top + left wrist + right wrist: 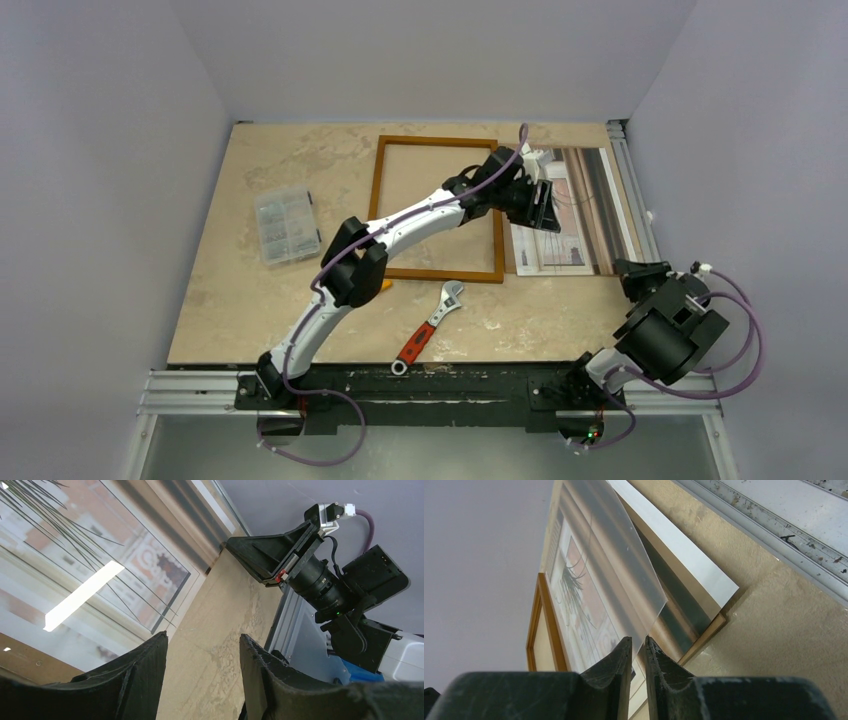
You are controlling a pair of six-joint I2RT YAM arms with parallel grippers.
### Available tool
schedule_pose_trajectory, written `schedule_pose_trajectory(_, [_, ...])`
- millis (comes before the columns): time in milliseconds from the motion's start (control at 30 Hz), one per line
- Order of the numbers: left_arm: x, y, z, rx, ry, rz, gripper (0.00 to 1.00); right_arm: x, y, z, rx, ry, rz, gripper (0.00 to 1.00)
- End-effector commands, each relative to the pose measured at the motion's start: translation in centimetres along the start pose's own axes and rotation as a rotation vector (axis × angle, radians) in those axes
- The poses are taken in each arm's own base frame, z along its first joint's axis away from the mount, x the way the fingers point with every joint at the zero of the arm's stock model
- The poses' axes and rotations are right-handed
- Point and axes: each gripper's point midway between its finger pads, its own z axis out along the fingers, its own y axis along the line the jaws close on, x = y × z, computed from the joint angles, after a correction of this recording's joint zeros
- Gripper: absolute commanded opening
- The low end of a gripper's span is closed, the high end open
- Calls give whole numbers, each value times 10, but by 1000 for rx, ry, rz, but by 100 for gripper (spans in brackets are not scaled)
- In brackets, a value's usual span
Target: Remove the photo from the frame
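The only container is one clear compartment box (287, 225) on the left of the table (230, 320). Its sections hold small pieces too tiny to identify. The frame (435, 140) encloses nothing, and bare table shows through its opening. The photo (575, 225) lies flat just right of the frame, on a brown board (706, 632). There is one frame, one photo, one box, one red-handled wrench (430, 325) near the front edge, and one clear sheet (624, 565) curving up off the photo. The left end effector (202, 650) hangs over the photo's left side, fingers apart and holding nothing. The right end effector (638, 642) has its fingers nearly together, pinching the clear sheet's corner.
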Motion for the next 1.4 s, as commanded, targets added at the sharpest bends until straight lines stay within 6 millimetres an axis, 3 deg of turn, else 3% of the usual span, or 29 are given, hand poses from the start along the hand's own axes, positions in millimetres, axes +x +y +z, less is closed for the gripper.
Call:
schedule_pose_trajectory(0, [-27, -29, -16, 41, -72, 53, 53, -2, 7, -1, -17, 8, -44, 15])
schedule_pose_trajectory(167, [-21, -17, -4, 28, -62, 30, 53, -1, 6, -4, 3, 9, -55, 18])
schedule_pose_trajectory(367, [-4, 10, 19, 9, -40, -23, 53, -9, -6, -11, 118, -21, -82, 44])
schedule_pose_trajectory(600, [23, 40, 35, -32, 10, -100, 49, -36, -16, -26, 288, -126, -99, 59])
schedule_pose_trajectory(1033, [45, 74, 33, -146, 48, -239, 42, -42, -32, -12, 306, -132, -4, 56])
schedule_pose_trajectory(1367, [50, 79, 31, -171, 61, -279, 41, -44, -45, -4, 274, -163, 76, 54])
